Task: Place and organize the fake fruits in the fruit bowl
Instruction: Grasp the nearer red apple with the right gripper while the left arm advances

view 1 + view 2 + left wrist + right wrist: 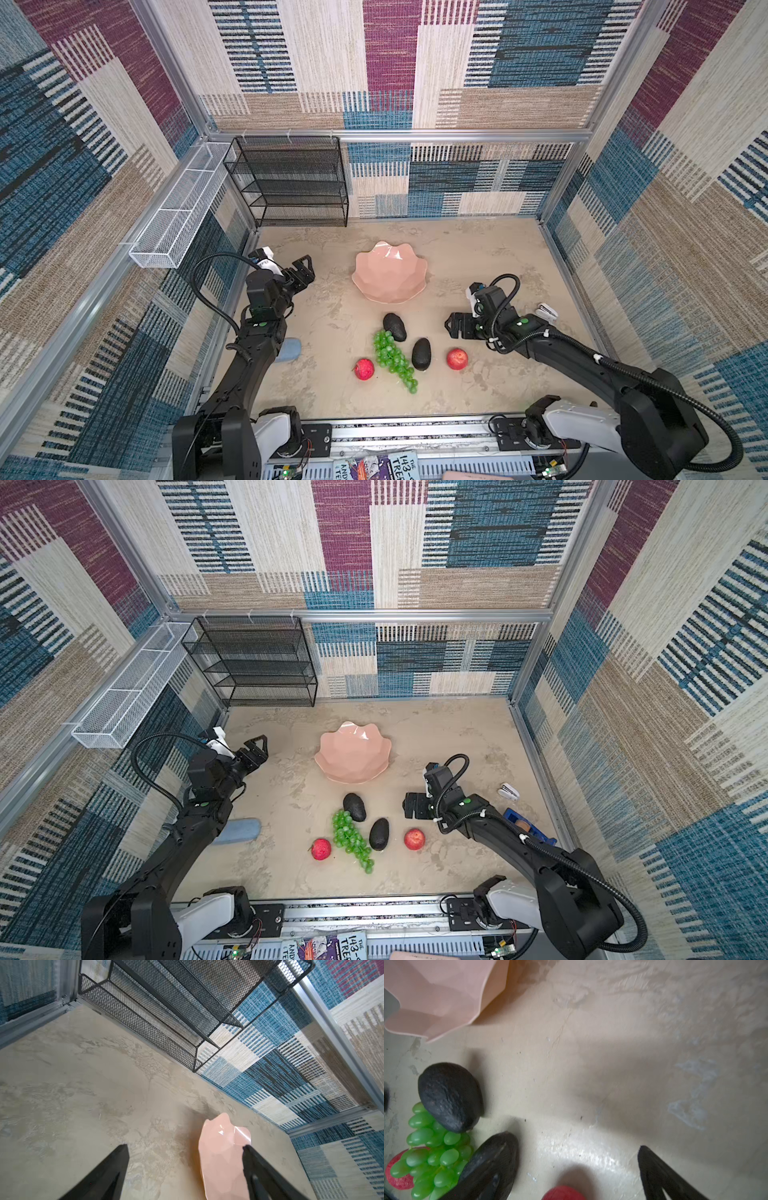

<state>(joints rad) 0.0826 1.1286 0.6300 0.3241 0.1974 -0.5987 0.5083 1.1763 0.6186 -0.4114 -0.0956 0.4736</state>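
Five fake fruits (392, 358) outside fruit bowl (390, 274); left end effector (306, 270), right end effector (449, 326) spread wide.

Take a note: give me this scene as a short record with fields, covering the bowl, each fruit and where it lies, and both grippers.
bowl: pink scalloped bowl, empty, on the table behind the fruits
far avocado: on the table, against the top of the grapes
grapes: green bunch lying flat
near avocado: just right of the grapes
left apple: left of the grapes
right apple: right of the near avocado
left gripper: fingers apart, empty, left of the bowl
right gripper: open, empty, right of the avocados
fruits in bowl: none
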